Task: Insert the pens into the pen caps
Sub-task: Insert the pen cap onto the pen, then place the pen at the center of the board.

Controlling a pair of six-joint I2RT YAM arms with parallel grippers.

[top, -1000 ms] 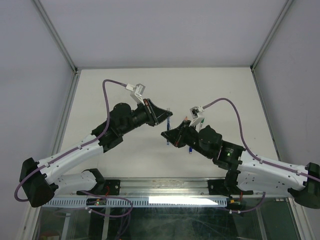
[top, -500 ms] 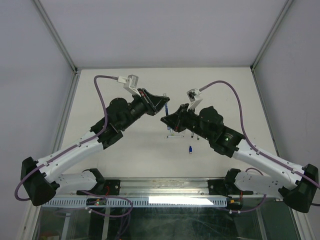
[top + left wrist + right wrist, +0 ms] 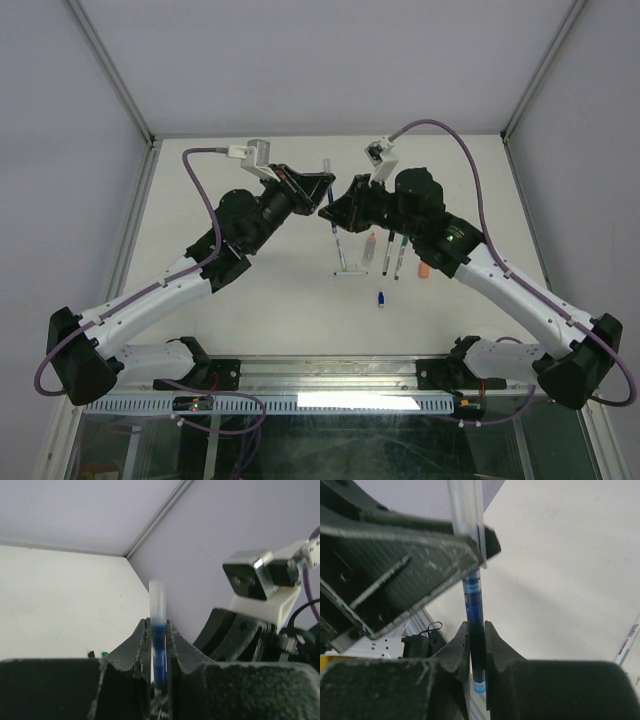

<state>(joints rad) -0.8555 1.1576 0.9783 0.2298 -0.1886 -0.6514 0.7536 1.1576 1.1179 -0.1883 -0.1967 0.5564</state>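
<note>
The pen is seen as smooth, glossy plastic, clear at one end and tinted blue within. The left gripper and right gripper are made of matt black plastic, grainy and rough-faced. The table is finished matt and off-white; brushed metal is shown by the rail along its near edge.

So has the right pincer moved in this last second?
Yes. The right pincer has moved up the picture, away from the blue cap and toward the table's far edge.
</note>
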